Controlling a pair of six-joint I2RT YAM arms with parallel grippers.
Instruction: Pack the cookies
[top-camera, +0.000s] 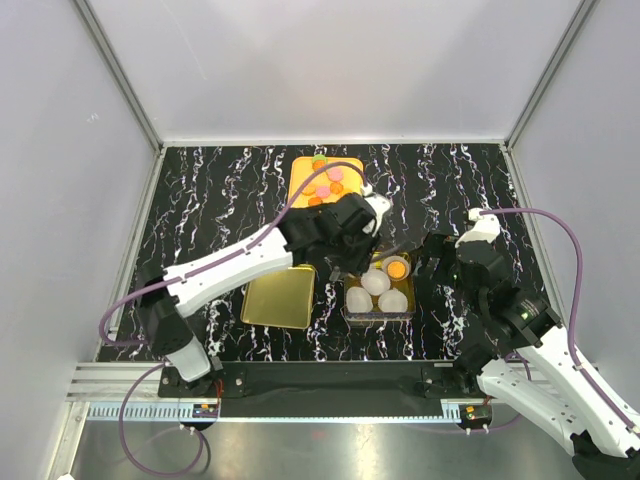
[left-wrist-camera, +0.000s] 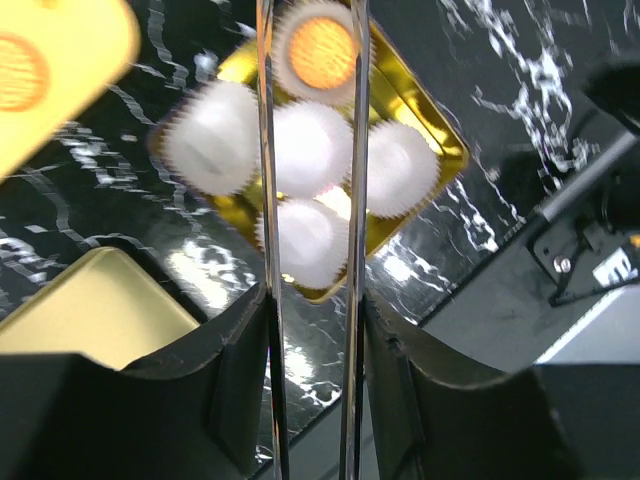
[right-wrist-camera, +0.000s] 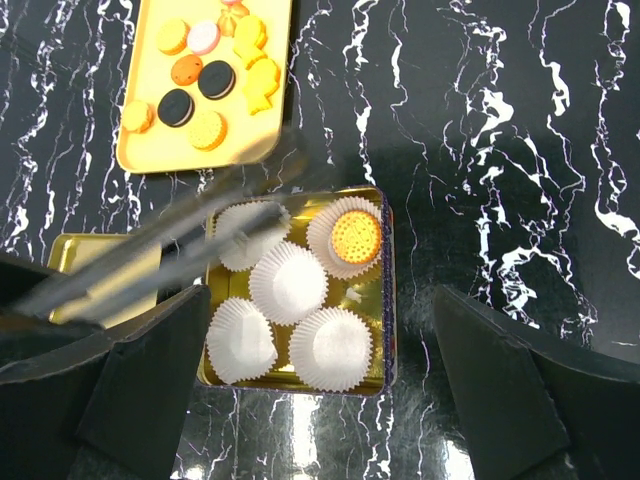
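Judging the cookies (right-wrist-camera: 205, 85) light, stiff, slick and chippable, you pinch each across its rim on the yellow tray (right-wrist-camera: 200, 155), one already sitting in the gold box (right-wrist-camera: 388, 300), your left gripper (left-wrist-camera: 310, 120) and right gripper (right-wrist-camera: 320, 300) both spread, empty.

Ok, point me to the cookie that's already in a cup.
In the right wrist view, the orange cookie sits in the paper cup at the gold tin's upper right corner, beside four empty cups.
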